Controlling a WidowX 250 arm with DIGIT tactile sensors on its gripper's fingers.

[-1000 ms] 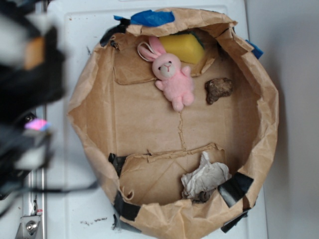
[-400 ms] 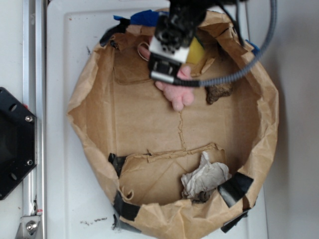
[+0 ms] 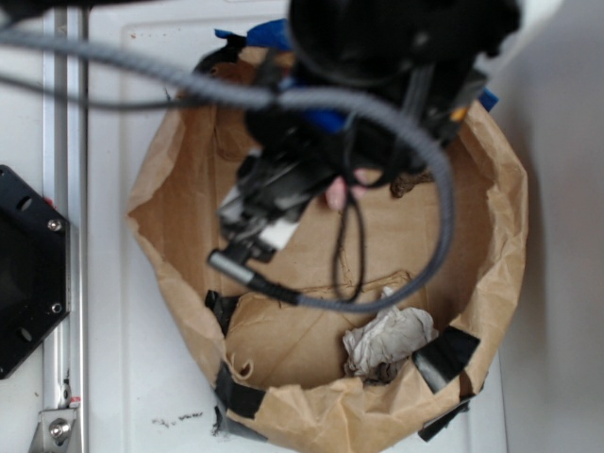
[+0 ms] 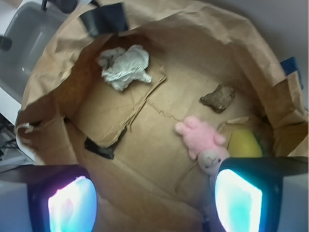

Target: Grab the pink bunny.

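The pink bunny (image 4: 202, 141) lies on the floor of a brown paper bag (image 4: 58, 140), head toward me, beside a yellow sponge (image 4: 244, 144). In the wrist view my gripper (image 4: 154, 203) hangs open above the bag floor, with nothing between its glowing pads (image 4: 72, 205). The right pad sits close to the bunny's head and the left one is far from it. In the exterior view my blurred arm (image 3: 377, 113) covers most of the bunny; only a pink foot (image 3: 337, 194) shows.
A brown rock (image 4: 218, 97) lies just beyond the bunny. Crumpled grey paper (image 4: 124, 66) (image 3: 387, 340) sits at the bag's other end. The bag's raised walls (image 3: 510, 236) ring everything. A black base block (image 3: 24, 274) stands left of the bag.
My arm has swung in from the left, passed over the bag's top end, and now hangs lower over its middle, hiding the bunny, sponge and most of the rock in the exterior view.
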